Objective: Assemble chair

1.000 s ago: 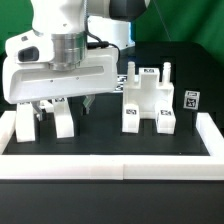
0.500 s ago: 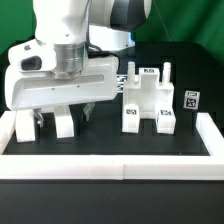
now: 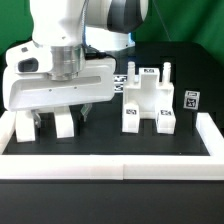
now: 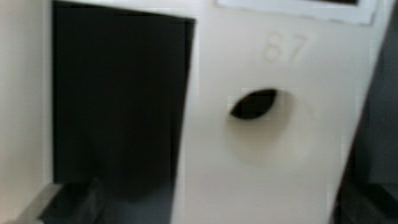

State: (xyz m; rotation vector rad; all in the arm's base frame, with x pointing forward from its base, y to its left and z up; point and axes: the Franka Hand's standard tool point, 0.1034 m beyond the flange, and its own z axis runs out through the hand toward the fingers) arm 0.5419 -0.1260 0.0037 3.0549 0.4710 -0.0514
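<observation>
My gripper (image 3: 60,117) hangs low over the exterior view's left side of the black table, open, with its dark fingers (image 3: 37,119) on either side of a loose white chair part (image 3: 63,123). In the wrist view that part (image 4: 267,120) fills the picture as a flat white face with an oval hole (image 4: 256,102), and it stands between the wide jaws of the gripper (image 4: 217,205). I cannot tell whether the fingers touch it. The larger blocky chair piece (image 3: 147,100), with square tags, stands upright to the exterior view's right.
A second white leg of the straddled part sits against the left rail. A long white rail (image 3: 110,165) edges the table's front. A small tagged piece (image 3: 190,98) stands at the exterior view's far right.
The gripper has sunk a little lower over the white part. Its jaws have stayed wide. The chair pieces have not moved.
</observation>
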